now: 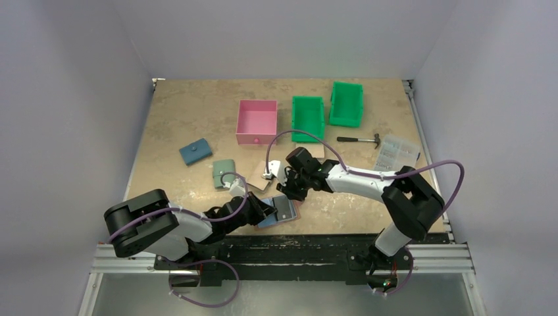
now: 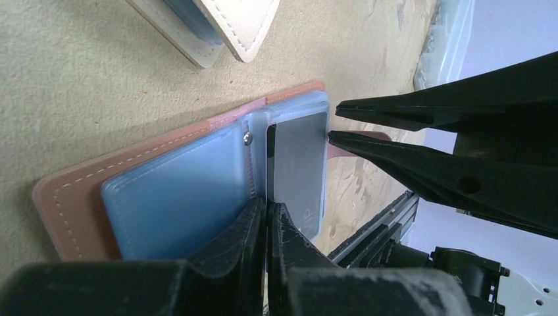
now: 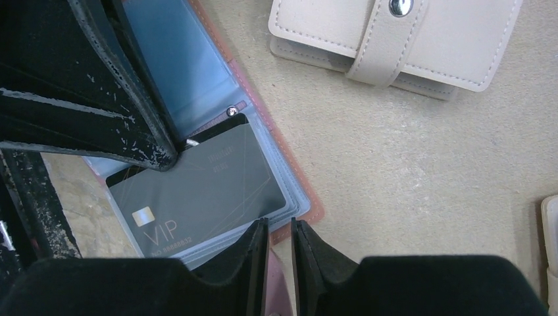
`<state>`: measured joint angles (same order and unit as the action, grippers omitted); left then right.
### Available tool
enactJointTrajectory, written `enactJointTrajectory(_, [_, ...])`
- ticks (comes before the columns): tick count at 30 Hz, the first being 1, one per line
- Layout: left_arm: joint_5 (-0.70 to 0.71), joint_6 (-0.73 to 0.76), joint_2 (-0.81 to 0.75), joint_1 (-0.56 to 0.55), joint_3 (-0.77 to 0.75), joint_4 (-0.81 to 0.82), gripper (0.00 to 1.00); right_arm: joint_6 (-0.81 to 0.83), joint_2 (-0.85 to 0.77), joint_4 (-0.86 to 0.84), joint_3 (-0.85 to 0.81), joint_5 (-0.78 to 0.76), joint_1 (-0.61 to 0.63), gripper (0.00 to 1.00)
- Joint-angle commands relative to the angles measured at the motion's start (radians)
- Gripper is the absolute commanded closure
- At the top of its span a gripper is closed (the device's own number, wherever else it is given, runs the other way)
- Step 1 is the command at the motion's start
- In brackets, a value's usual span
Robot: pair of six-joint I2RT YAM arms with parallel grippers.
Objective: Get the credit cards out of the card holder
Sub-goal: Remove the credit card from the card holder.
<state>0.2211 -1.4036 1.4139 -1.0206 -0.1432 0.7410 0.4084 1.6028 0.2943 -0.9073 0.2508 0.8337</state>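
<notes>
At 11 o'clock from the parted right pincer (image 3: 279,232) lies the grey credit card (image 3: 210,191), long axis 8-to-2; left pincer (image 2: 266,212) is closed at the card's inner edge.

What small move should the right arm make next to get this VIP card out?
Probably ease the right gripper forward until the edge of the dark card sits between its fingers, then shut. The fingers are narrowly apart with the tips at that edge, not yet over it, while the left gripper seems to be closed at the card's inner edge.
</notes>
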Motion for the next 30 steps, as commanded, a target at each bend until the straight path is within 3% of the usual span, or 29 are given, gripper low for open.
enactJointTrajectory(1, [0.012, 0.012, 0.020, 0.002, 0.028, -0.046, 0.90, 0.014, 0.011, 0.007, -0.039, -0.036, 0.011, 0.73])
enactJointTrajectory(10, [-0.012, 0.045, 0.029, 0.002, 0.025, -0.039, 0.63, 0.015, 0.031, 0.012, -0.041, -0.037, 0.030, 0.73])
enactJointTrajectory(20, [-0.057, 0.088, 0.087, 0.002, 0.028, 0.025, 0.59, -0.009, 0.068, 0.033, -0.064, 0.065, 0.054, 0.73])
enactJointTrajectory(23, [-0.054, 0.080, 0.100, 0.004, 0.042, 0.051, 0.61, -0.013, 0.080, 0.042, -0.072, 0.078, 0.054, 0.73])
enactJointTrajectory(26, [-0.039, 0.070, 0.099, 0.004, 0.065, 0.076, 0.71, -0.016, 0.086, 0.045, -0.074, 0.078, 0.053, 0.72])
enactJointTrajectory(29, [-0.023, 0.071, 0.097, 0.007, 0.085, 0.086, 0.97, -0.016, 0.098, 0.048, -0.081, 0.077, 0.053, 0.72])
enactJointTrajectory(30, [-0.019, 0.071, 0.096, 0.008, 0.090, 0.086, 1.00, -0.021, 0.104, 0.047, -0.083, 0.077, 0.052, 0.72])
